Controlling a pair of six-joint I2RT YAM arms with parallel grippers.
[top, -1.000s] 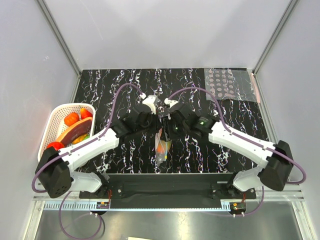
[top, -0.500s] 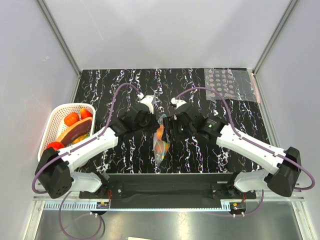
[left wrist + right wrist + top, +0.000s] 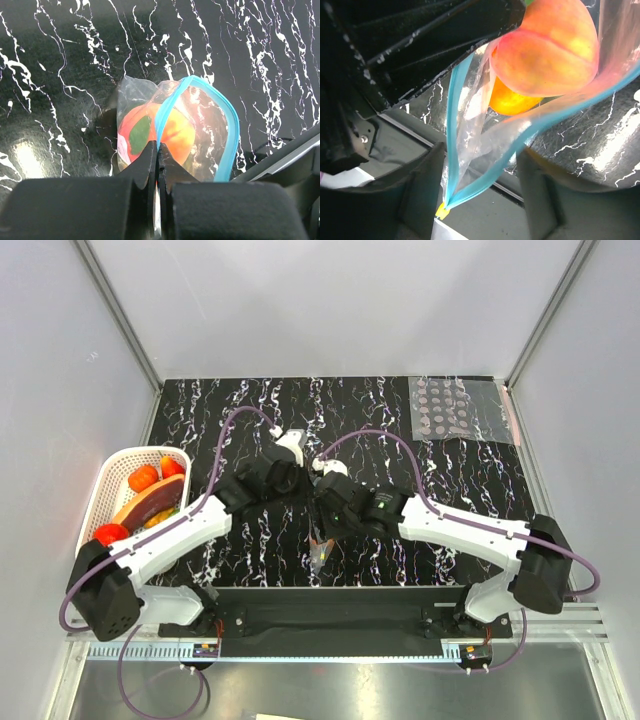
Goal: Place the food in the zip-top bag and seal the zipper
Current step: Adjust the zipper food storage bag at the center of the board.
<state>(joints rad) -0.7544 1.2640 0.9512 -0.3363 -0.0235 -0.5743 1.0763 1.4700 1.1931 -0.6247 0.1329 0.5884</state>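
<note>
The zip-top bag (image 3: 320,548) hangs between the two arms near the table's front middle. My left gripper (image 3: 158,148) is shut on one side of the blue zipper (image 3: 231,125), whose mouth gapes open in a loop. The food shows inside: a peach-pink fruit (image 3: 550,50), an orange one (image 3: 512,102) and a green-patched one (image 3: 140,132). My right gripper (image 3: 480,200) stands open around the bag's zipper corner (image 3: 451,190); neither of its fingers (image 3: 422,192) touches the plastic. In the top view the right gripper (image 3: 325,520) sits just right of the left gripper (image 3: 303,490).
A white basket (image 3: 108,483) with red and orange toy foods stands at the table's left edge. A clear sheet printed with grey dots (image 3: 460,410) lies at the back right. Grey walls close in both sides and the back.
My right arm swung left and toward the front, bringing its open jaws over the bag's zipper corner. The bag shifted slightly toward the front; the left gripper kept its grip.
</note>
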